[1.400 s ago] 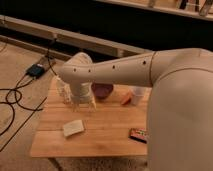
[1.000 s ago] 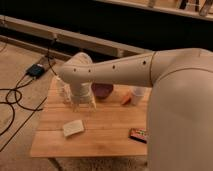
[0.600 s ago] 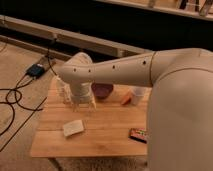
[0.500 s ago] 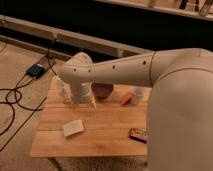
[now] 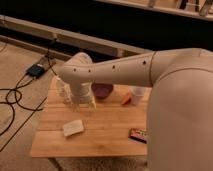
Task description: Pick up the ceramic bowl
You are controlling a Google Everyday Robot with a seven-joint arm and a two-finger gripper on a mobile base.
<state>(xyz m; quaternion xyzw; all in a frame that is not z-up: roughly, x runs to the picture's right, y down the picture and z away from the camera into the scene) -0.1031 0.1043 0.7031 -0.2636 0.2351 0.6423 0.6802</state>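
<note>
The ceramic bowl (image 5: pixel 102 90) is dark maroon-purple and sits on the wooden table (image 5: pixel 105 125) near its far edge, partly hidden behind my arm. My gripper (image 5: pixel 83 104) points down over the table, just to the front left of the bowl and close beside it. My white arm (image 5: pixel 115 72) reaches in from the right across the far side of the table.
A white cup (image 5: pixel 136 94) and a small orange thing (image 5: pixel 126 99) stand right of the bowl. A clear container (image 5: pixel 63 90) stands left of the gripper. A pale flat packet (image 5: pixel 73 128) lies front left, a dark bar (image 5: pixel 138 134) front right. Cables (image 5: pixel 17 97) run across the floor at left.
</note>
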